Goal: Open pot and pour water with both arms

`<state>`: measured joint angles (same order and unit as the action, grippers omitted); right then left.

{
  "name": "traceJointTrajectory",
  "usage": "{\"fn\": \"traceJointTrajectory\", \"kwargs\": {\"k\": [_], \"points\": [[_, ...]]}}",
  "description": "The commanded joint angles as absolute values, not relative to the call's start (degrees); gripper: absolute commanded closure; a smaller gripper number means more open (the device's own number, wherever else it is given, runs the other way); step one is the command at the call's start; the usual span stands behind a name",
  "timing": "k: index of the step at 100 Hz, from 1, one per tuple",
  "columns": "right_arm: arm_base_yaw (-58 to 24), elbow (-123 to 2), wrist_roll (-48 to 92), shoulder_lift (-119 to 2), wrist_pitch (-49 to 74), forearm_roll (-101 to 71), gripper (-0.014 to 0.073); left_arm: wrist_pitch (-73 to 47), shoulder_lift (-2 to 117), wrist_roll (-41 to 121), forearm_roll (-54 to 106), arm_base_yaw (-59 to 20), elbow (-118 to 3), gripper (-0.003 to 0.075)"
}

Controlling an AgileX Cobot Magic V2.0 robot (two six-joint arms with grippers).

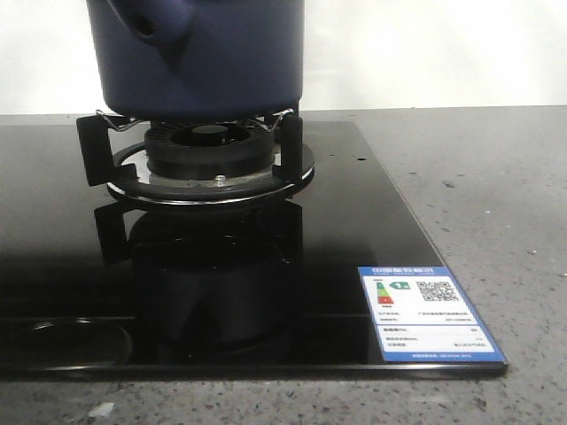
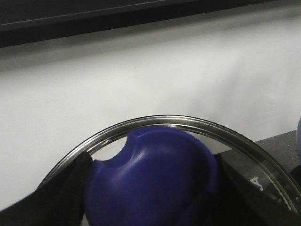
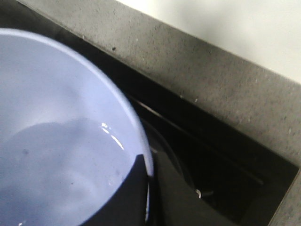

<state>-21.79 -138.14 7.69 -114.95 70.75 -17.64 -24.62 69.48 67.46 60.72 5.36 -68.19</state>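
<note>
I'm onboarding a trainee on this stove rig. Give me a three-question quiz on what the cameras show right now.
1. Multiple choice: the pot stands on A) the burner, B) the counter, C) the sticker.
2. True or false: the lid sits on the pot.
3. Fill in: the bowl, gripped at its rim by the right gripper, holds ____.

Key: 1 A. 2 False: the left gripper holds it up by its knob. 3 water.
</note>
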Motion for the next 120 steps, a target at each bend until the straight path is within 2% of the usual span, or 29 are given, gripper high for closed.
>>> {"fn": "traceJointTrajectory", "kwargs": {"k": [1, 42, 70, 95, 120], "points": [[-21.88, -139.93, 8.61, -111.99, 63.48, -19.35, 0.0641, -21.56, 67.57, 66.96, 63.64, 5.43, -70.68, 0.0365], [-23.38, -139.91, 12.51, -111.99, 57.02, -19.24, 0.0634, -21.44, 67.57, 66.96, 63.64, 5.43, -70.68, 0.0365], [-24.66, -133.13, 16.42, -109.7, 49.34, -19.23, 0.0634, -21.55, 67.57, 66.96, 63.64, 5.43, -70.68, 0.0365], [-25.67, -117.19, 19.57, -102.84, 33.84, -19.23, 0.0634, -21.63, 67.57, 66.96, 63.64, 5.43, -70.68, 0.0365], [-26.17, -95.77, 22.5, -93.72, 10.73, -21.47, 0.0636, -21.77, 67.57, 66.96, 63.64, 5.43, -70.68, 0.0365]]}}
